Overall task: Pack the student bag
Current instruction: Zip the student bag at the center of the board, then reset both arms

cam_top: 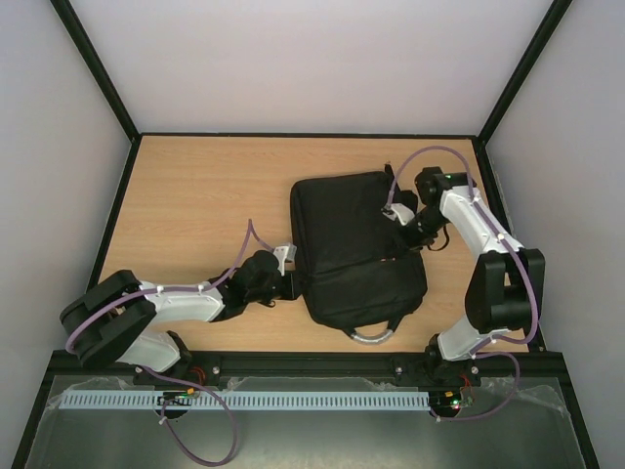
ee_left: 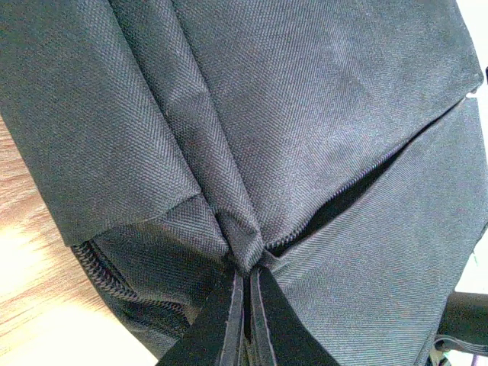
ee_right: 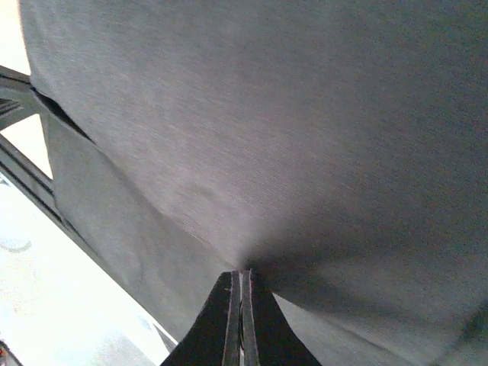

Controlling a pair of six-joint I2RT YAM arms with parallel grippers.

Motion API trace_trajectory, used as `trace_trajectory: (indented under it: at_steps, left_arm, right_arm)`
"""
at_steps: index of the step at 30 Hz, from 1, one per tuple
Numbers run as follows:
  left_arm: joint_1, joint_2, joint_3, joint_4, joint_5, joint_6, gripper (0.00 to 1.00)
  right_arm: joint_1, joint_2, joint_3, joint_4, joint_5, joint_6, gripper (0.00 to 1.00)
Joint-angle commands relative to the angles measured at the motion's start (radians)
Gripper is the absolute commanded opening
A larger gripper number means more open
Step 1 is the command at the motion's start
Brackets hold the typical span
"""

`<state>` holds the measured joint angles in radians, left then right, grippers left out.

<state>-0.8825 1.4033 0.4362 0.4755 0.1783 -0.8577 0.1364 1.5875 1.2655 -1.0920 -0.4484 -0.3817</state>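
Bag (cam_top: pixel 356 249) is lying flat on the table (cam_top: pixel 195 195), right of centre. We are seeing its long axis running roughly from the far side toward the near edge, skewed a little so that the near end is sitting further right than the far end. Its grey handle (cam_top: pixel 371 335) is curving off the near short side and pointing toward the arm bases. The left gripper (cam_top: pixel 281 266) is meeting the bag's left long side. In the left wrist view we are seeing its fingers (ee_left: pixel 217 328) clenched on a bunched fold of the black fabric, with a zip (ee_left: pixel 99 273) showing down to the left. The right gripper (cam_top: pixel 402 220) is sitting about midway along the right long side, and its fingers (ee_right: pixel 206 328) are likewise pressing together on a tuck of the cloth.
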Motion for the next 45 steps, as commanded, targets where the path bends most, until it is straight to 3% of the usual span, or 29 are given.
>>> trace_trajectory:
  at_steps: [1,9,18,19,22,25,28,36,39,42,45]
  left_arm:
    - [0.021,-0.020,-0.036,-0.101,-0.034,0.036,0.02]
    - [0.036,-0.028,-0.040,-0.110,-0.030,0.042,0.02]
    - [0.038,-0.049,-0.020,-0.144,-0.031,0.055,0.02]
    - [0.038,-0.058,-0.008,-0.161,-0.033,0.063,0.06]
    - [0.038,-0.093,0.048,-0.282,-0.072,0.108,0.35]
    - [0.043,-0.146,0.121,-0.438,-0.123,0.167,0.55]
    - [0.068,-0.198,0.210,-0.601,-0.156,0.251,0.65]
    - [0.201,-0.286,0.467,-0.919,-0.247,0.499,0.85]
    - [0.262,-0.266,0.568,-0.986,-0.278,0.572,0.96]
    - [0.290,-0.251,0.637,-1.007,-0.325,0.569,0.99]
    - [0.299,-0.251,0.664,-1.001,-0.377,0.535,0.99]
  right_arm:
    - [-0.097,-0.025,0.016,-0.088,0.104,-0.092,0.01]
    - [-0.232,0.003,0.052,-0.115,0.118,-0.158,0.01]
    - [-0.245,0.008,0.019,-0.099,0.077,-0.163,0.01]
    - [-0.245,0.003,0.023,-0.098,0.067,-0.164,0.01]
    - [-0.245,-0.038,0.049,-0.077,0.073,-0.154,0.20]
    - [-0.245,-0.100,0.079,-0.040,0.102,-0.143,0.45]
    - [-0.245,-0.159,0.098,0.010,0.111,-0.119,0.59]
    - [-0.245,-0.305,0.089,0.172,-0.048,0.025,0.73]
    - [-0.245,-0.380,0.060,0.316,-0.083,0.129,0.97]
    - [-0.245,-0.462,-0.026,0.497,-0.109,0.247,0.99]
    - [-0.245,-0.525,-0.106,0.558,-0.169,0.295,0.99]
